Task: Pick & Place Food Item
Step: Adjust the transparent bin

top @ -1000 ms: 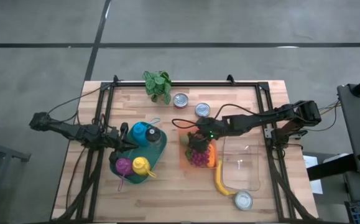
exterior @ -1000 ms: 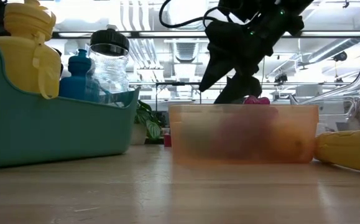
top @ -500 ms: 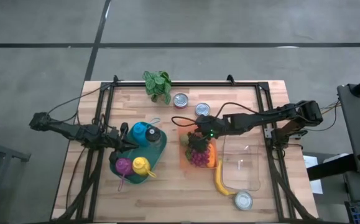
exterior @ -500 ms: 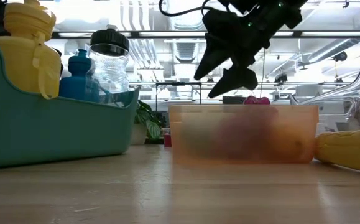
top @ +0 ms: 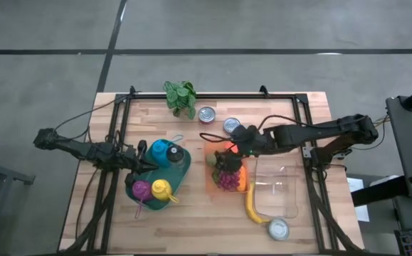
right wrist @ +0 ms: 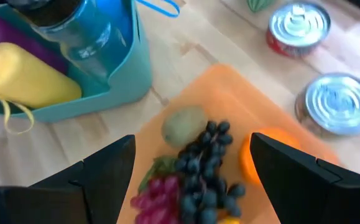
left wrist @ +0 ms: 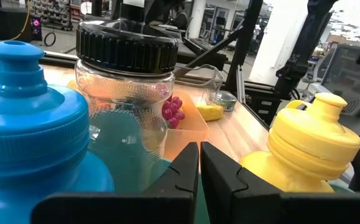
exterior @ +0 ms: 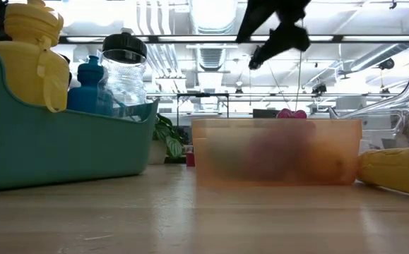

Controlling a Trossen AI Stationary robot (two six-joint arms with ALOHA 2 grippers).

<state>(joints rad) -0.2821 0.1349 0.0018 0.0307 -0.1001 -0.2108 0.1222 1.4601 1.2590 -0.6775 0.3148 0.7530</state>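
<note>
Worktop of pale wood seen from above, two dark robot arms reaching in from either side. At the left edge, the left arm stretches toward a teal bin that sits left of the worktop's middle. The left gripper rests at the bin's left rim, its fingers pressed together with only a thin slit between them and nothing held. Inside the bin stand a blue bottle, a clear jar with a black lid, a purple bottle and a yellow bottle. Near the far edge are a small green plant and two tin cans, one farther right than the other.

Just right of the bin lies an orange tray holding the food: a green kiwi at its far left corner, dark grapes, red grapes and an orange. The right gripper hangs above the tray's far end, fingers spread wide and empty; in the low view it is raised well clear of the tray.

Right of the tray sits a clear container, with a banana along its near left side and a round lid-like object near the worktop's front edge.
</note>
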